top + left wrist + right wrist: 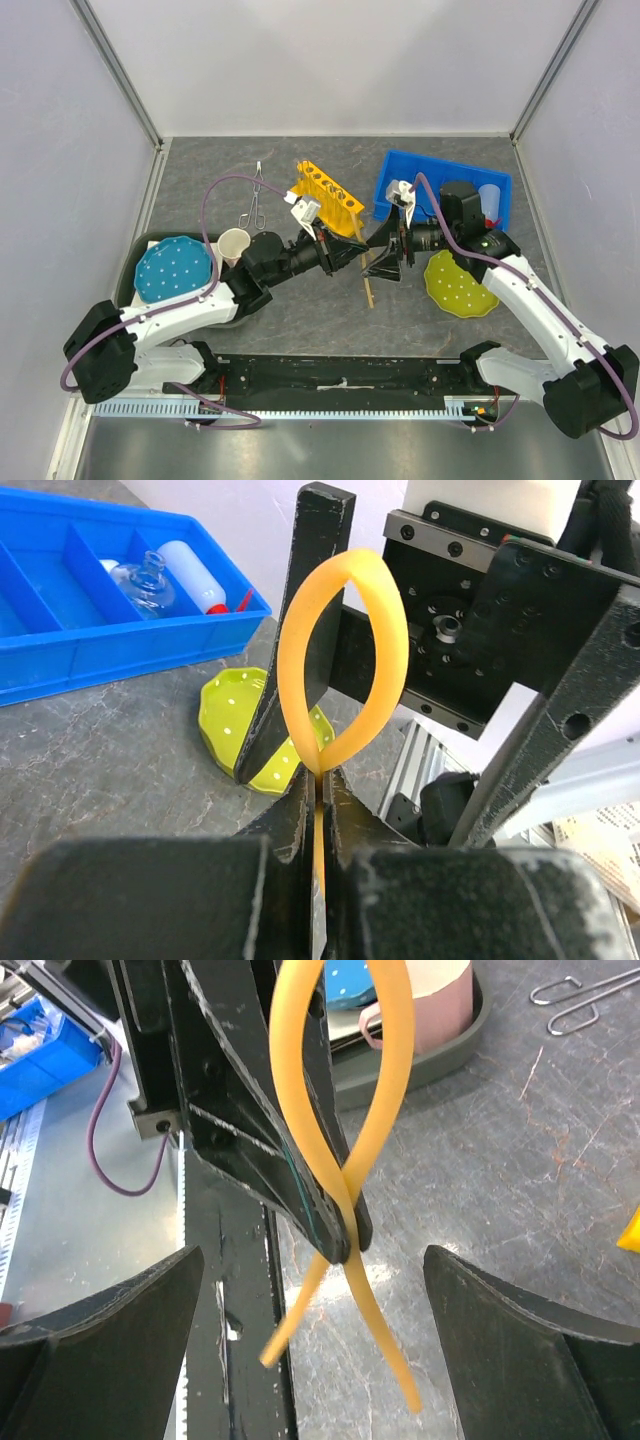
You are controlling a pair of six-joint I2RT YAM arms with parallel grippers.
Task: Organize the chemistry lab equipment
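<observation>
Pinching the tan rubber loop (290,670) at its crossing in the clamped left gripper (318,780), held it above the table (520,1160), before the wide-spread right gripper (312,1260). Judged soft, light, floppy; best taken near that crossing.

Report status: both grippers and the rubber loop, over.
Left gripper shut on rubber loop, ends dangling. Right gripper open, jaws either side of loop. Nothing seen blocking.
</observation>
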